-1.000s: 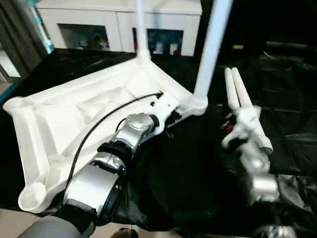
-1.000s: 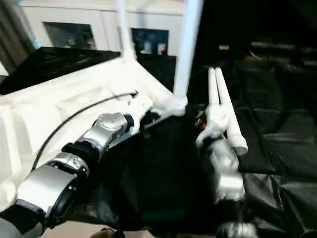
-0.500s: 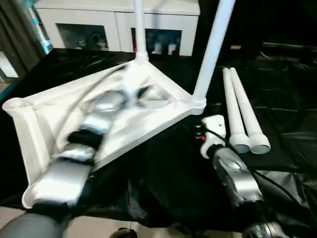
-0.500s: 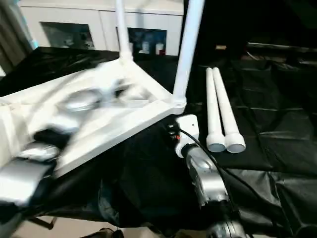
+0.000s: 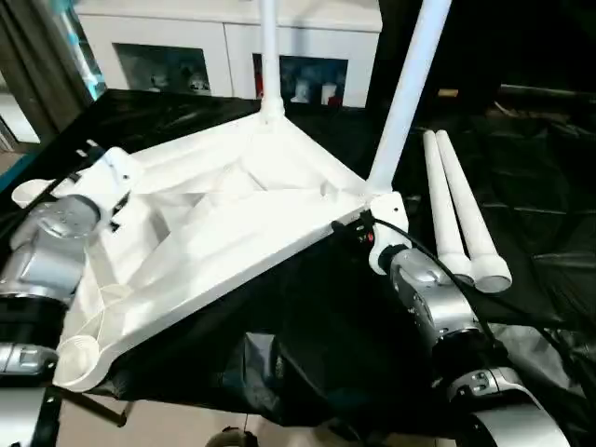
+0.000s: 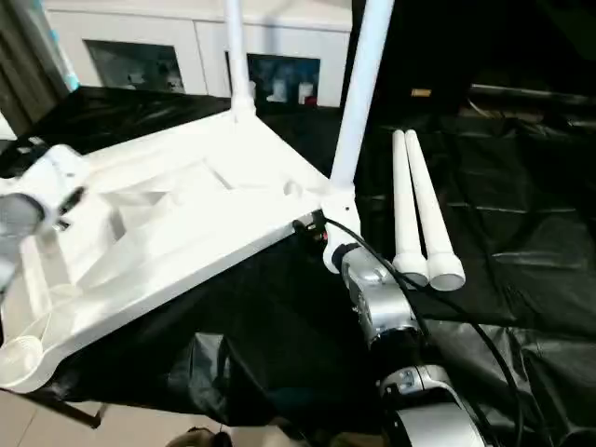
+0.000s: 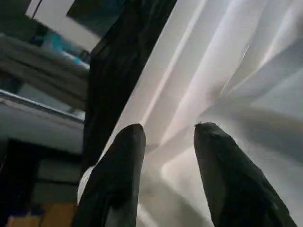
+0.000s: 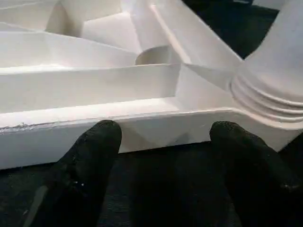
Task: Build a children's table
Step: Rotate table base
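We see the upturned tabletop (image 5: 223, 223) on the black-draped surface (image 5: 521, 168), two legs (image 5: 410, 93) socketed, two loose legs (image 5: 452, 209) beside it. Both grippers, left (image 7: 165, 137) and right (image 8: 163, 130), stand open, holding nothing. We judge the plastic light, stiff, slippery; grip its rim. Leg tops are cut off.

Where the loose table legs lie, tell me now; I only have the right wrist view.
Observer: Two loose legs lie side by side on the black cloth, to the right of the tabletop.
Operator: Report how many legs are fitted.
Observer: Two stand upright: the far corner leg and the leg by your right pincer.
Operator: Give me the left pincer.
Observer: The left pincer is open at the tabletop's left end, holding nothing.
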